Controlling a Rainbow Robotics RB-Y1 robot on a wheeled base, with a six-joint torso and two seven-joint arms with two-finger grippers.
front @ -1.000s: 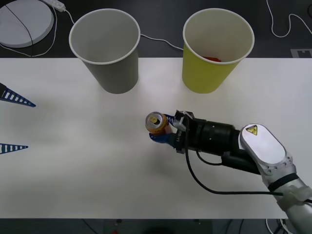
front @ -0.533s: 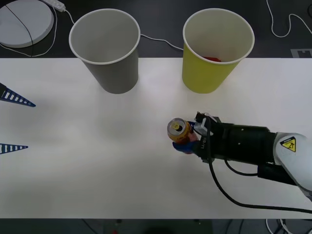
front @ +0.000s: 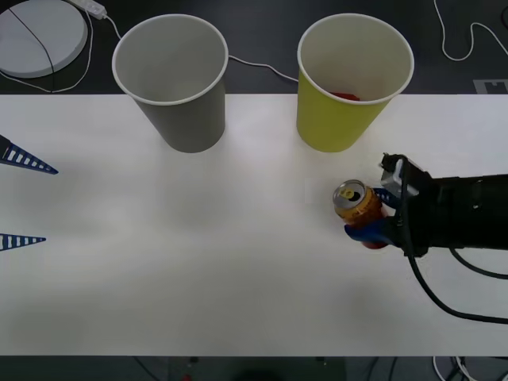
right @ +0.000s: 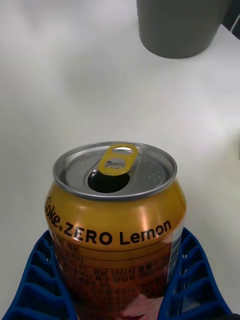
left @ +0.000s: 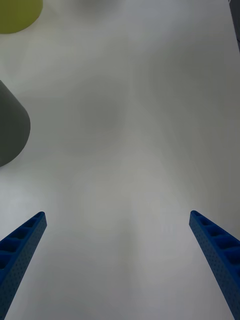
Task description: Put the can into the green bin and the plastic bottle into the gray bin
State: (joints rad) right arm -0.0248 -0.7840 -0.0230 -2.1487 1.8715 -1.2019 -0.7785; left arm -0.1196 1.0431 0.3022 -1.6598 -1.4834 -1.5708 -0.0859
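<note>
Right gripper (front: 367,218) over the right side of the white table (front: 159,262), fingers clamped on the can (front: 357,203). Can held upright, silver top and yellow pull tab facing up, mouth already open. Blue ribbed fingers (right: 42,280) pressed against both sides of the can body in the right wrist view; label reads "ZERO Lemon". Can (right: 116,220) just in front of the green bin (front: 355,79), apart from it, not yet over its rim. Something red lying inside the green bin; cannot tell what.

Gray bin (front: 171,79) standing upright at the far edge of the table, left of the green bin, well apart from the can. Inside pale.

Left gripper (front: 20,198) parked at the left edge of the table, fingers (left: 22,250) spread wide, holding nothing. Bare table between them in the left wrist view, gray bin (left: 11,127) and green bin (left: 17,12) at the edges.
</note>
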